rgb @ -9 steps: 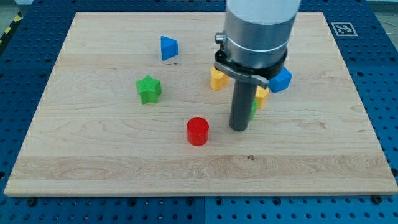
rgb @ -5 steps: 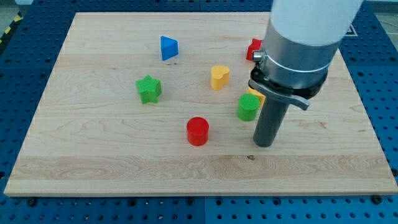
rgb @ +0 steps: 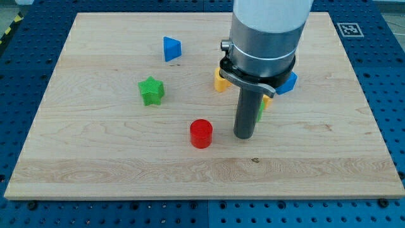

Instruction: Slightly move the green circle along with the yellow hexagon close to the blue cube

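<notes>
Pale wooden board [rgb: 95, 158] on blue — red cylinder [rgb: 201, 133], green star [rgb: 151, 90], blue triangular block [rgb: 171, 49].

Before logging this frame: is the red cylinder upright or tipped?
Upright: the red cylinder shows its round top face, beside my tip.

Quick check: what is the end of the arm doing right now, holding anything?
No gripper, nothing held: my tip rests on the board, right of the red cylinder, covering most of the green circle.

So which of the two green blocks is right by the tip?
The green circle, only a sliver of it showing behind the rod, just to the view's right of my tip. The green star sits well off to the view's left, fully visible.
</notes>
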Robot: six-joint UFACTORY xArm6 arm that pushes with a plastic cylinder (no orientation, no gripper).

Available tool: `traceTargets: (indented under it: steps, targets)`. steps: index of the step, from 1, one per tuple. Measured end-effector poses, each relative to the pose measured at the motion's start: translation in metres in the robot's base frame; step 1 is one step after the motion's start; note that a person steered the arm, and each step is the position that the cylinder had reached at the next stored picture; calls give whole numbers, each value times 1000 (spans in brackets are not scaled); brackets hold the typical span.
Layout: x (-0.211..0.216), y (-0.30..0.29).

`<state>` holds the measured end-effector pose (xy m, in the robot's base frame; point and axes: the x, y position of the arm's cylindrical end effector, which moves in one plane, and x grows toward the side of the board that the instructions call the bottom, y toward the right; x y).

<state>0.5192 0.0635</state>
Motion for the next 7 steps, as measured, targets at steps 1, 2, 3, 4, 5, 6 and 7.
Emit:
traceTargets:
  steps: [1,2,3,4,5,6,7]
  targets:
    - [-5,0]
    - [-6,-1]
    - [-10,-1]
    - [-16,-1]
    - [-13,9]
    - [-5,16]
    - [-5,16]
